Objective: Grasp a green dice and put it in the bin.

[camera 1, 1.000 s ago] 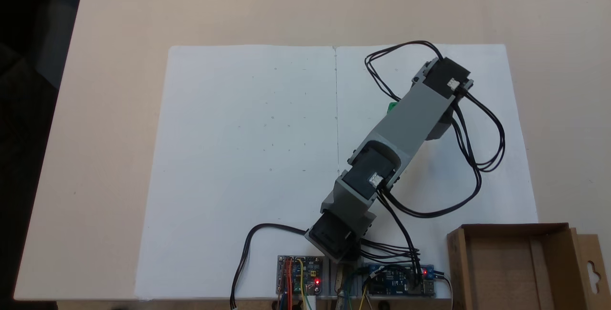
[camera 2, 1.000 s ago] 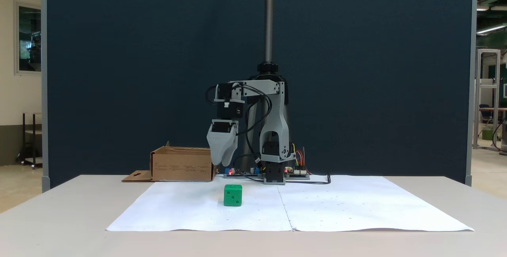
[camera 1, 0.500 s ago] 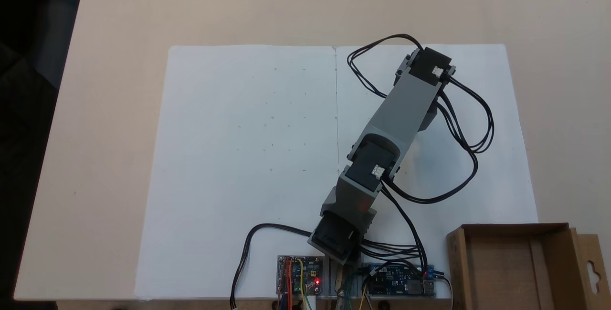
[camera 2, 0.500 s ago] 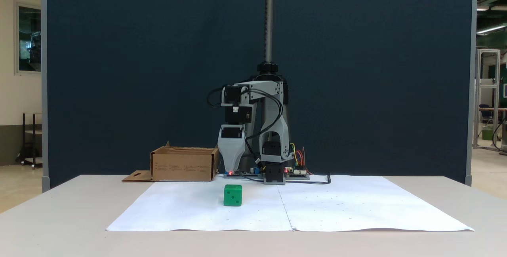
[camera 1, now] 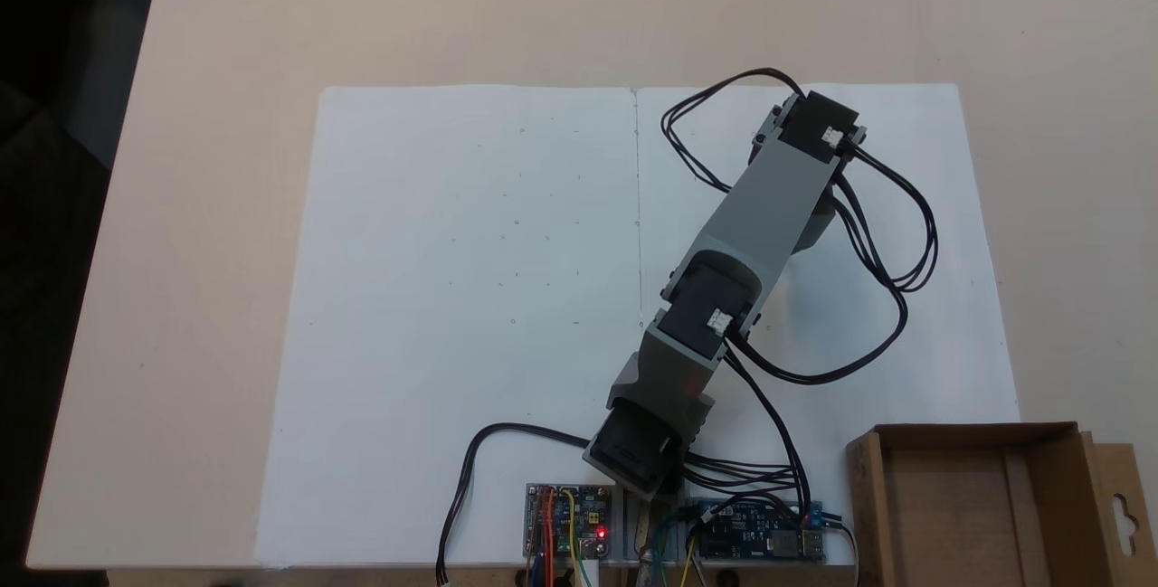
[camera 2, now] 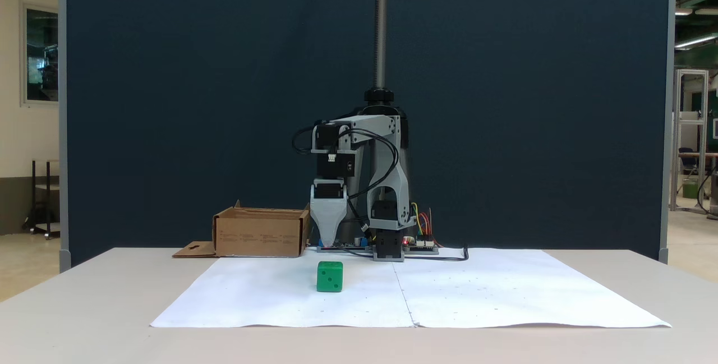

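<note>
The green dice (camera 2: 330, 276) sits on the white paper, left of the paper's centre seam in the front fixed view. In the top-down fixed view the grey forearm (camera 1: 769, 198) covers it. My gripper (camera 2: 327, 242) points straight down, its tip a little above the paper and above the dice in that picture. It shows as one narrow wedge, so open or shut cannot be told. The bin (camera 2: 258, 234), a low brown cardboard box (camera 1: 864, 497), stands beside the arm's base with its hang-hole flap (camera 1: 1122, 515) spread flat.
Two circuit boards (camera 1: 568, 524) (camera 1: 755, 540) lie at the table edge by the arm's base. Loose black cables (camera 1: 891, 234) loop off the forearm. A metal pole (camera 2: 381, 22) rises behind the arm before a dark blue screen.
The arm swung slightly and now covers the dice from above. The gripper turned from a broad face to a narrow edge and came lower. The dice has not moved.
</note>
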Controlling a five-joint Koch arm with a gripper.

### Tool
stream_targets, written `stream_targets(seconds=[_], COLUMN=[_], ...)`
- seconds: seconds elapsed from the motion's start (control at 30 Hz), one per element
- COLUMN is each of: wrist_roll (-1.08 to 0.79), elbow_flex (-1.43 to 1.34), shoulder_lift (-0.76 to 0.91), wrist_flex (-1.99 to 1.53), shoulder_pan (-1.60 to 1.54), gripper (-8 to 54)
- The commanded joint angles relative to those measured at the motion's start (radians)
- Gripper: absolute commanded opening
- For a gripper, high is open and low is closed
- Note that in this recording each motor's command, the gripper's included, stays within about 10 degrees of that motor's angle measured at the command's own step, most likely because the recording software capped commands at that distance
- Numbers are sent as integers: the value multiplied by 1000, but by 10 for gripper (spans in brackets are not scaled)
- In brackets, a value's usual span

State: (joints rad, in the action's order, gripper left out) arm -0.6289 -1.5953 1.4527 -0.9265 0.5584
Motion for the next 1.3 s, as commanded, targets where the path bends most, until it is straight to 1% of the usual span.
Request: stream_targets(seconds=[0.0,0.3,0.53,0.83,1.1,1.27], wrist_roll=[-121,-103,15,107,279,308], elbow_flex=[8,8,11,9,9,9], shoulder_lift=[9,-43,-80,-109,-110,-124], wrist_flex=[-17,55,106,115,120,123], shoulder_pan=[0,-12,-20,-29,-41,-41], gripper=[456,452,445,439,430,430])
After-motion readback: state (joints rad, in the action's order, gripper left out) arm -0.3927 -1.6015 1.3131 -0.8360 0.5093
